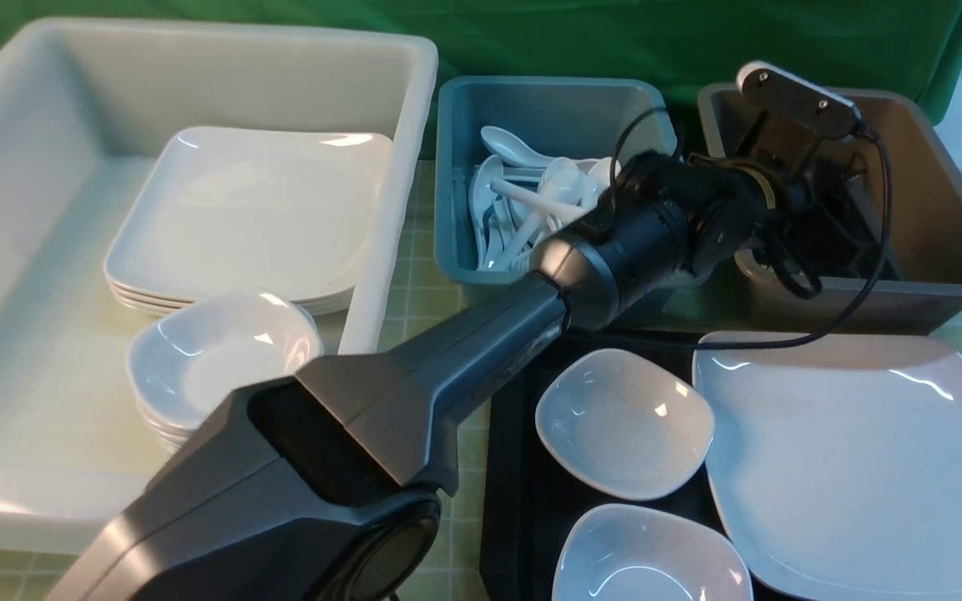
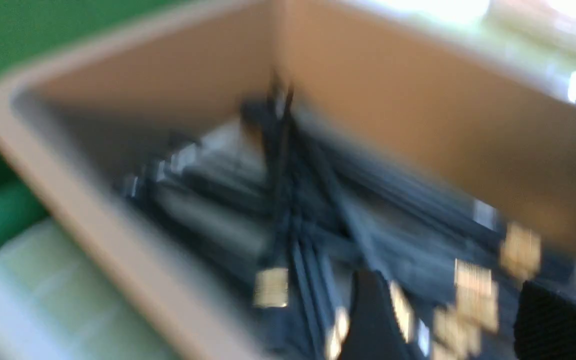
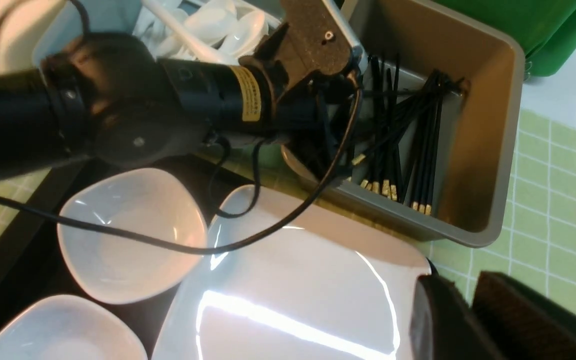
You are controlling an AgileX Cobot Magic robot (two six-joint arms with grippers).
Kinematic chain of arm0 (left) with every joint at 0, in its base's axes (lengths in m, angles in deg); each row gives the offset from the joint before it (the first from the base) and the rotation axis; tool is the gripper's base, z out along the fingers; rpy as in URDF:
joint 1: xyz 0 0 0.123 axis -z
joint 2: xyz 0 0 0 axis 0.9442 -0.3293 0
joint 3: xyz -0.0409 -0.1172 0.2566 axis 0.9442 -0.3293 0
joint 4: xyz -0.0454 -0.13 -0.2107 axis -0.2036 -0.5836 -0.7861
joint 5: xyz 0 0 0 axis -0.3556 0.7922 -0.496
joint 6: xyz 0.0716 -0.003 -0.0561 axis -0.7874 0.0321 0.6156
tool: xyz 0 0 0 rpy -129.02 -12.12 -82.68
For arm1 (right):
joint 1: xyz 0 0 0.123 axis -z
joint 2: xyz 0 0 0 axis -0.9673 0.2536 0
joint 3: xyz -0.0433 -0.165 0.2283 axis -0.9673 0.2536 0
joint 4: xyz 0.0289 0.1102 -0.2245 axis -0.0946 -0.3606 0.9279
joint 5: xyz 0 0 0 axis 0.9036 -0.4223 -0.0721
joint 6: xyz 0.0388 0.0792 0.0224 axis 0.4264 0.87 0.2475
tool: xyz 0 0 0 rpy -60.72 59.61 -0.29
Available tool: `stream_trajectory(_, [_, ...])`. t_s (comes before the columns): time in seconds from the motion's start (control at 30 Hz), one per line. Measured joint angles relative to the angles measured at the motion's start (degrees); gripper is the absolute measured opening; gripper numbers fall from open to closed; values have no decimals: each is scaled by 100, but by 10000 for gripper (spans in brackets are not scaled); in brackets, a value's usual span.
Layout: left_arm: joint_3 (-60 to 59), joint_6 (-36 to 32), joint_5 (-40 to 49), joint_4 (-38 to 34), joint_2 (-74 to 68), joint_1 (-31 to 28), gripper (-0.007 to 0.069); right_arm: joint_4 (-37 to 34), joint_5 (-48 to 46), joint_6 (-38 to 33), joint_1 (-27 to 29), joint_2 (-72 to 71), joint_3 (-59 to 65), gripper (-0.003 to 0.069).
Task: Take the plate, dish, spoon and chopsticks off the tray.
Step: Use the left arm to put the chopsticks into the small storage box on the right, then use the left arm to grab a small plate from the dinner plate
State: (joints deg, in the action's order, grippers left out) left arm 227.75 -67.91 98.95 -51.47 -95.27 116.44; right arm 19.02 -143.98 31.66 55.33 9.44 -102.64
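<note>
Now the left jaws stand apart over thin black chopsticks (image 3: 425, 150) in the smooth brown bin (image 3: 478, 150), right jaws barely parted.

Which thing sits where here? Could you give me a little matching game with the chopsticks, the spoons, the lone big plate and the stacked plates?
Things:
1. chopsticks
2. spoons
3. lone big plate
4. stacked plates

Places:
A. white bin
B. black tray
C. brown bin
D. blue bin

Pairs: 1-C, 2-D, 3-B, 4-A.
</note>
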Motion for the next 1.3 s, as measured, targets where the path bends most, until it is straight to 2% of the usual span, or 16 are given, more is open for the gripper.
stream_trajectory(0.13, [0,147,2984,414,1075,0,64,0,-7,0,0,0,-4,106])
stream_trajectory(0.23, [-129,147,3814,392,1710,0,0,-19,-44,0,0,-4,-4,97])
stream_trajectory(0.3, [-315,147,3896,298,1988,0,-8,-35,-74,-30,0,-4,-4,91])
stream_trajectory(0.37, [-898,147,3938,-88,2533,0,-13,-173,-229,-172,0,-4,-4,77])
stream_trajectory(0.5, [-3382,519,3999,-481,3839,15,-13,-946,-721,-912,0,-4,8,52])
stream_trajectory(0.6, [-4605,653,3929,-520,4429,15,-13,-1388,-807,-1289,0,-11,112,45])
stream_trajectory(0.7, [-6333,714,2939,-732,5169,124,-13,-1913,-859,-1761,0,-17,437,41])
stream_trajectory(0.8, [-7089,730,2037,-757,5283,284,-10,-1994,-859,-1924,0,-17,645,36])
stream_trajectory(0.97, [-7391,767,1491,-562,4988,452,47,-2019,-806,-1977,0,-17,735,34])
stream_trajectory(1.03, [-7398,779,1383,-517,4768,460,111,-2031,-763,-1977,0,-17,735,34])
stream_trajectory(1.2, [-7408,862,1297,-312,4157,460,362,-2031,-730,-1977,0,-17,735,32])
stream_trajectory(1.3, [-7414,866,1161,-284,3987,460,426,-2031,-730,-1977,0,-17,735,32])
